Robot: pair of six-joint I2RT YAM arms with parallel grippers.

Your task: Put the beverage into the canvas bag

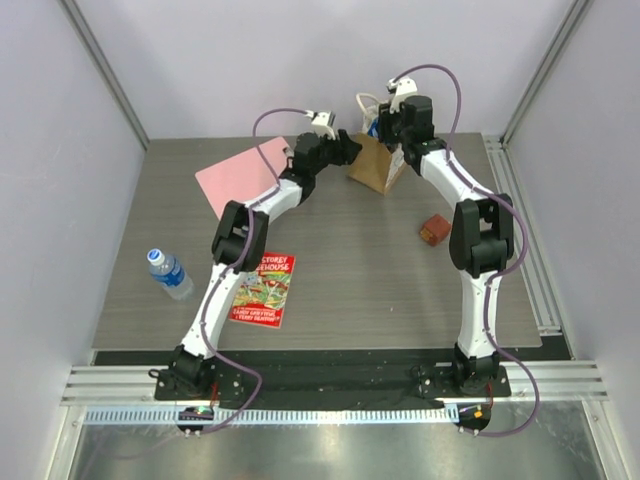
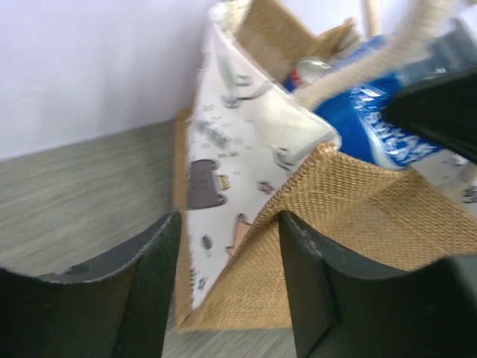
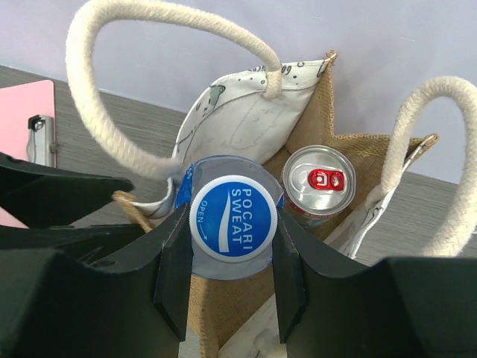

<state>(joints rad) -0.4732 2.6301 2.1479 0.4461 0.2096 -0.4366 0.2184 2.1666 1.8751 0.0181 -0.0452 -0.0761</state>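
The canvas bag (image 1: 378, 163) stands upright at the back of the table, tan with a white printed side panel (image 2: 246, 164) and cream loop handles (image 3: 97, 89). My right gripper (image 3: 231, 221) is shut on the beverage (image 3: 234, 218), a bottle with a blue Pocari Sweat cap. It holds the bottle in the bag's open mouth, and the bottle's blue label (image 2: 380, 127) shows inside the bag. My left gripper (image 2: 227, 283) is open, its jaws astride the bag's near corner. In the top view the left gripper (image 1: 350, 148) is at the bag's left side and the right gripper (image 1: 395, 125) is above it.
A silver can with a red tab (image 3: 320, 183) stands inside the bag beside the bottle. A pink clipboard (image 1: 245, 172) lies left of the bag. A water bottle (image 1: 168, 272) and a red book (image 1: 265, 288) lie front left, and a small brown block (image 1: 434, 229) to the right.
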